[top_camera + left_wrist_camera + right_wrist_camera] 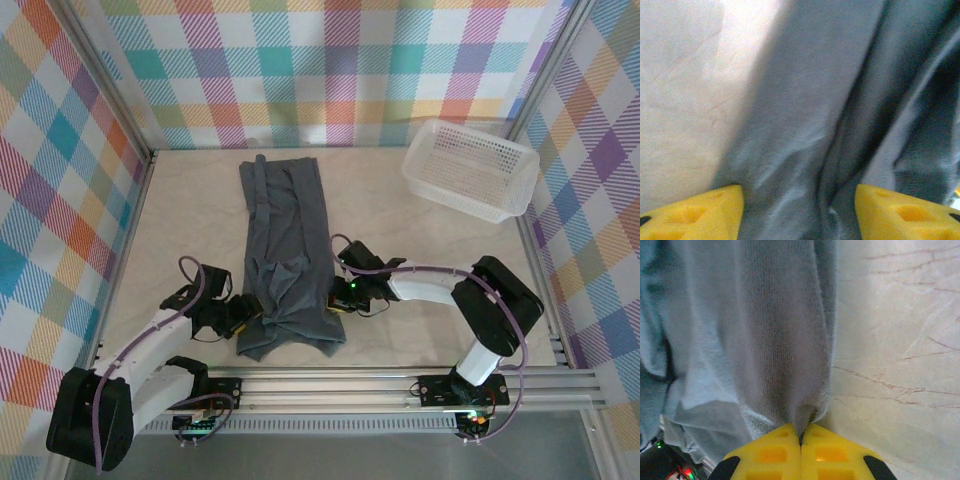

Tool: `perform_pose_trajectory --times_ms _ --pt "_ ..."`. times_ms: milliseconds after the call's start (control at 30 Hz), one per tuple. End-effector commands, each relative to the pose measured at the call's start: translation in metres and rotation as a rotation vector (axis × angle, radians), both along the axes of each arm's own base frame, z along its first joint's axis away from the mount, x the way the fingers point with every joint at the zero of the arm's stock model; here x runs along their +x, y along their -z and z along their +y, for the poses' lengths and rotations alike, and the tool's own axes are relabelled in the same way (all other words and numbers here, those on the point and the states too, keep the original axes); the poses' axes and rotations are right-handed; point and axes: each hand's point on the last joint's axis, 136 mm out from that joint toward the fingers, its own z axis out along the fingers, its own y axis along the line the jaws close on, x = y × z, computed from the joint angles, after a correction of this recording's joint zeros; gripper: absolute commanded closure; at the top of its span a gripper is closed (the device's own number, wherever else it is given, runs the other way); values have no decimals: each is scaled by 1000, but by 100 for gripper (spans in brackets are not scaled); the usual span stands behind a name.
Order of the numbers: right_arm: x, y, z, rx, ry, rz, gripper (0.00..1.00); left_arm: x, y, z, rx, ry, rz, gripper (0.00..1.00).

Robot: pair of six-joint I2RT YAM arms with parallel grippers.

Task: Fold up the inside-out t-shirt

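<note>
"So, starting at the left: what have the left jaws got?"

"Nothing firmly, as far as I can judge. The left arm (150,345) reaches in from the lower left of the top view to the left edge of the t-shirt (285,240). In its wrist view the jaws stand well apart, with rumpled grey cloth lying between them. They are open and straddle the edge without pinching it."

"And the shirt itself?"

"It lies on the table (190,220) as a long narrow strip, from upper centre down to lower centre of the top view. It is smoother at the top and bunched and creased toward the bottom, where both arms meet it."

"How will it handle?"

"Light and limp, I'd say. It looks like thin knit with no stiffness, so it will sag from a single pinch and drag rather than slide as one piece. It's neither fragile nor slippery. It's best taken by the edges, at matching points on either side, so a fold lifts in a straight line."

"The right side?"

"The right arm (430,283) comes in from the lower right. The right jaws are fully closed on a ridge of cloth at the shirt's right edge, nipped just at their tips."

"A shallow hold, then?"

"I think so. A hard tug could pull it free. The basket (465,200), at upper right, stands well apart from the shirt."
</note>
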Motion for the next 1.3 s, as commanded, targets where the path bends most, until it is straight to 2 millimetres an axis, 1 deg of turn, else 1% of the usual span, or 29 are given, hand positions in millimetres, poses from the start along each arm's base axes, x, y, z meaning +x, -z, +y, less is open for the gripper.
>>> perform_pose_trajectory --times_ms 0,100,133,200,267,300,333,467,667,733,800,833,900,1067,1167,1200,1267 --pt "0 -8 2 12 -4 -5 98 -10 6 -6 -61 -19 57 49" --pt "0 -6 2 16 5 2 98 -10 6 -6 -55 -10 62 57" --pt "0 -5 3 16 3 6 98 -10 6 -6 -54 -10 62 60" --pt "0 -5 4 14 2 9 98 -13 6 -3 -31 -12 76 65" --pt "0 -7 2 11 3 3 98 -17 3 13 60 -23 85 62" --pt "1 -7 1 7 3 -2 98 -17 -2 24 126 -43 79 56" --pt "1 -8 0 5 4 -7 98 -16 -3 33 166 -75 68 54" --pt "0 -7 -2 -6 4 -6 98 -17 -2 43 218 -101 68 48" --pt "0 -3 -1 -10 -1 0 98 -8 6 16 94 -37 83 46" --pt "0 -2 0 -8 -4 4 98 -3 5 9 61 -27 70 51" --pt "0 -1 0 -10 -3 9 98 0 3 6 44 -24 55 62" --pt "0 0 0 -12 -2 10 98 1 1 5 43 -24 51 66" --pt "-1 1 -1 -16 -4 10 98 1 -3 6 41 -26 39 70" --pt "-1 1 1 -15 -6 14 98 -4 -9 8 38 -34 25 71" --pt "0 2 1 -12 -4 15 98 -10 -5 12 59 -41 38 70" --pt "0 2 2 -10 -6 15 98 -12 -2 15 75 -45 50 69" --pt "-1 1 1 -10 -6 15 98 -15 2 20 101 -49 68 61"
